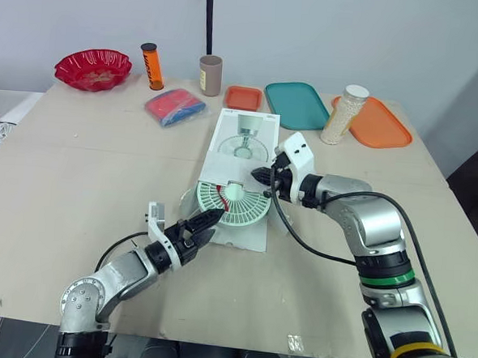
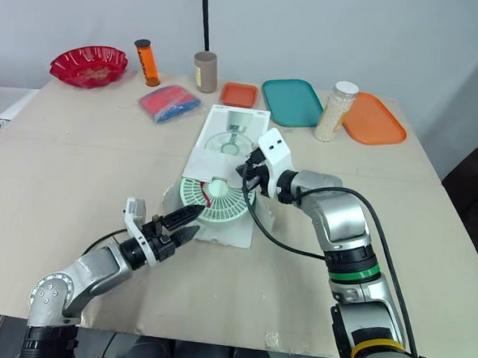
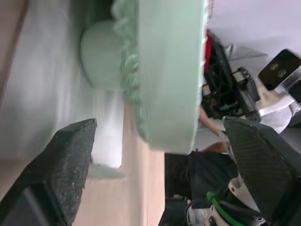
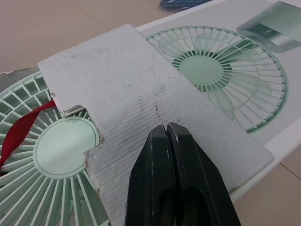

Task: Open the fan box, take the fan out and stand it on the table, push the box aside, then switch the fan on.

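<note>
Fan box [image 1: 243, 143] is lying flat on the table [image 1: 78, 161], with the green fan [image 1: 236, 205] sitting half out of its near end. Left gripper [image 1: 213, 224] is straddling the fan's rim, fingers spread. Right gripper [image 1: 261, 177], fingers pressed together, is resting on the box's cardboard flap [image 4: 141, 94].

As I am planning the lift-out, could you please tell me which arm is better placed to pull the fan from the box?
Left. The left hand is open astride the rim of the pale green round plastic fan, while the right hand is shut over the white cardboard box flap.
</note>
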Controlling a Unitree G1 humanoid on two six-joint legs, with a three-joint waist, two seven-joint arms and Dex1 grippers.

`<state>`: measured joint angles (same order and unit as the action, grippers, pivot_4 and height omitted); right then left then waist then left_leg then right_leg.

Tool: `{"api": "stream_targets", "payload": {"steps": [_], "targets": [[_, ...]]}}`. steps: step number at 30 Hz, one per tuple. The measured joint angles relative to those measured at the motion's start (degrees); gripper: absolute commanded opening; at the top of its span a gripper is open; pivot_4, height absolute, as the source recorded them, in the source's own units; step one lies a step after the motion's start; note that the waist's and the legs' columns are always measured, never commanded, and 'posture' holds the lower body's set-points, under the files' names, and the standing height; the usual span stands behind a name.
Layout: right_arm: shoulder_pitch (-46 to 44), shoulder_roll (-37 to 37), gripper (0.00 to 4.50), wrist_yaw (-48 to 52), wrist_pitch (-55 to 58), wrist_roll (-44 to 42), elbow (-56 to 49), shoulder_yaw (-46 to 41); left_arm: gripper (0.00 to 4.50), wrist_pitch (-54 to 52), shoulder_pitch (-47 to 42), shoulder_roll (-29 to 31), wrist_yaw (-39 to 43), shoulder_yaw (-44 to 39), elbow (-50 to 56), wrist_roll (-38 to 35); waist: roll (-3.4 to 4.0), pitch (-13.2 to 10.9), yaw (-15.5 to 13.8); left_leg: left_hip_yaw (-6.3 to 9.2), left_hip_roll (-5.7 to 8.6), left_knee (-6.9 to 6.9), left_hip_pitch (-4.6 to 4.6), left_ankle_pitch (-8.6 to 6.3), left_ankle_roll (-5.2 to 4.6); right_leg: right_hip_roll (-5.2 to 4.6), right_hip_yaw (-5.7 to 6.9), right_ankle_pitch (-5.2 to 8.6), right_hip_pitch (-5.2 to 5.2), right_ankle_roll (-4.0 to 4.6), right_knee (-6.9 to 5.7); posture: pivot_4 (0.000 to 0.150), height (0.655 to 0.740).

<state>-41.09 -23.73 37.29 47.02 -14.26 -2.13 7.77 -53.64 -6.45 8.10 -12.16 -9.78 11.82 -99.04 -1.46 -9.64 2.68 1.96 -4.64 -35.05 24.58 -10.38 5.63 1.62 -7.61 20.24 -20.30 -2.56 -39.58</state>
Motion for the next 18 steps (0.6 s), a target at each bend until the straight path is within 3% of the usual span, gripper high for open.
{"api": "stream_targets", "payload": {"steps": [7,10,15,16,18], "targets": [[-0.02,-0.01,0.0,0.13,-0.34,0.06,0.03,0.41,4.39,1.69,-2.65,-0.25,2.11,1.17,-3.95,3.6,0.0,0.0,0.01,0.0,0.0,0.04,0.0,0.01,0.02,0.0,0.0,-0.02,0.0,-0.03,0.06,0.15,0.7389],[-0.04,-0.01,0.0,0.13,-0.7,0.13,0.08,0.55,3.63,2.22,-2.64,-0.61,2.53,1.43,-4.26,4.62,0.0,0.0,0.01,0.0,0.0,0.09,0.0,0.03,0.05,0.0,0.0,-0.03,0.0,-0.01,0.08,0.15,0.7389],[-0.04,0.0,0.0,0.05,-0.71,0.23,0.11,0.65,1.85,2.6,-3.57,-1.43,4.63,1.39,-5.73,5.41,0.0,0.01,-0.03,0.0,0.0,0.09,-0.01,0.06,0.1,0.0,0.01,-0.04,0.02,-0.05,0.09,0.15,0.7389],[-0.03,0.0,0.0,0.05,-0.71,0.35,0.12,0.66,1.59,2.8,-3.63,-2.25,5.12,1.38,-6.19,5.63,-0.01,0.02,-0.03,0.0,0.0,0.09,-0.01,0.07,0.1,0.0,0.01,-0.05,0.02,-0.09,0.12,0.15,0.7389],[-0.04,0.0,0.0,0.05,-0.73,0.42,0.13,0.7,1.53,2.9,-3.51,-2.39,5.22,1.41,-6.19,5.72,-0.03,0.03,-0.01,0.01,-0.01,0.11,-0.03,0.07,0.11,0.01,0.0,-0.06,0.02,-0.09,0.12,0.15,0.7389]]}}
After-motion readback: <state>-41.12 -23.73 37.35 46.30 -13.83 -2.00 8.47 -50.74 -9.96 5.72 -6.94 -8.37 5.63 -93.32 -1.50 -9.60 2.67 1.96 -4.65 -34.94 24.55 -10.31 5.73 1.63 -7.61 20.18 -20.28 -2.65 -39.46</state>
